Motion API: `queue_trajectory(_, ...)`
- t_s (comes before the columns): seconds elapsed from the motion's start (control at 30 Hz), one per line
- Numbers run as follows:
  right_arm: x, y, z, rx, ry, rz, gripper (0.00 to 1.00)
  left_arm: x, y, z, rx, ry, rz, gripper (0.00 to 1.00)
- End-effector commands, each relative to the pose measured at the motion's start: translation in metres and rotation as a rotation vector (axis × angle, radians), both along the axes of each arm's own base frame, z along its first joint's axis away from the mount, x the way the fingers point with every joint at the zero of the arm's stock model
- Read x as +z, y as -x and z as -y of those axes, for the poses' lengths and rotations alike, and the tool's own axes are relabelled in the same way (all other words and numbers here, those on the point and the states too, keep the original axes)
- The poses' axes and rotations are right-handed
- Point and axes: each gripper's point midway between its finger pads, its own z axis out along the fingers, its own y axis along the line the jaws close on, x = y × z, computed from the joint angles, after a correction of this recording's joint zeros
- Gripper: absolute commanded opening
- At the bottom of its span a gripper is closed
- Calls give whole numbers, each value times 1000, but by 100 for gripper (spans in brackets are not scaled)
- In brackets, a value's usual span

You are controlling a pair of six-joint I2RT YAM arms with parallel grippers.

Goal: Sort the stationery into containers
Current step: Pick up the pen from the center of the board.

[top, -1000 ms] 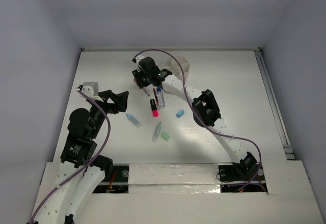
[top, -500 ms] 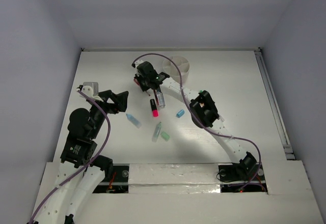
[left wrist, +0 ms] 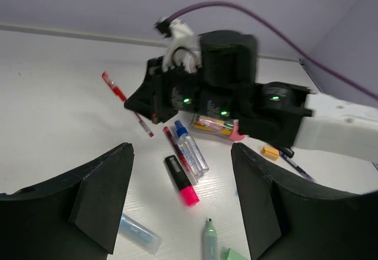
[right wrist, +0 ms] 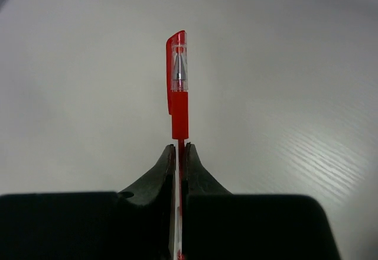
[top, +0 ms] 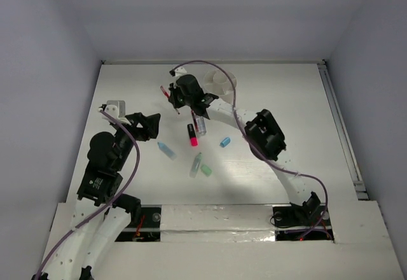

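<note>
My right gripper (right wrist: 179, 146) is shut on a red pen (right wrist: 179, 88) and holds it above the table; in the top view the right gripper (top: 180, 95) is left of the round white cup (top: 226, 84), with the red pen (top: 166, 93) sticking out to the left. It also shows in the left wrist view (left wrist: 125, 102). My left gripper (top: 150, 127) is open and empty. Between its fingers (left wrist: 103, 183) lie a black-and-pink highlighter (left wrist: 181, 180), a clear bottle with a blue cap (left wrist: 191, 149), a second red pen (left wrist: 176, 146), a pale blue piece (left wrist: 137, 233) and a green marker (left wrist: 209, 240).
A blue cap (top: 224, 142) and a green piece (top: 206, 170) lie mid-table. An orange piece (left wrist: 270, 152), a dark pen (left wrist: 295, 165) and a pink-ended item (left wrist: 221, 127) lie under my right arm. The cup is partly hidden by that arm. Walls enclose the table.
My right gripper has turned and risen slightly with the red pen, which now sticks out to the left. Its elbow has swung right. The left arm has barely moved.
</note>
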Motion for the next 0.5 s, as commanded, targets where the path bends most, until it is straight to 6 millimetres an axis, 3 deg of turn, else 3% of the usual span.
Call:
queue_trajectory(0.0,157,10,-7,-5,-358,220,0,20,-1,3,-8,40,46,63)
queue_trajectory(0.03,174,15,-3,-4,-416,248,0,18,-4,2,-1,40,38,62)
queue_trajectory(0.07,204,26,6,1,-462,278,0,17,-4,4,-12,43,32,61)
queue_trajectory(0.1,189,34,12,-2,-472,251,0,15,-6,6,-18,46,24,60)
queue_trajectory(0.13,192,41,18,-3,-493,247,0,13,-8,9,-30,45,15,59)
queue_trajectory(0.17,217,54,28,9,-542,268,0,10,-8,14,-57,45,6,59)
queue_trajectory(0.2,219,61,34,6,-567,258,0,8,-10,18,-70,47,-3,59)
queue_trajectory(0.23,206,65,45,-16,-601,215,0,1,-14,23,-92,48,-33,59)
queue_trajectory(0.27,229,83,52,27,-657,218,0,-3,-11,33,-148,49,-52,58)
queue_trajectory(0.3,240,88,60,25,-718,212,0,-6,-15,39,-172,52,-63,57)
queue_trajectory(0.33,243,95,66,25,-740,205,0,-8,-16,45,-201,55,-72,56)
queue_trajectory(0.37,231,103,71,30,-740,177,0,-9,-14,52,-241,59,-84,56)
queue_trajectory(0.43,255,119,81,49,-815,182,0,-12,-18,58,-263,80,-100,54)
queue_trajectory(0.47,250,126,83,66,-818,165,0,-12,-15,64,-299,107,-106,53)
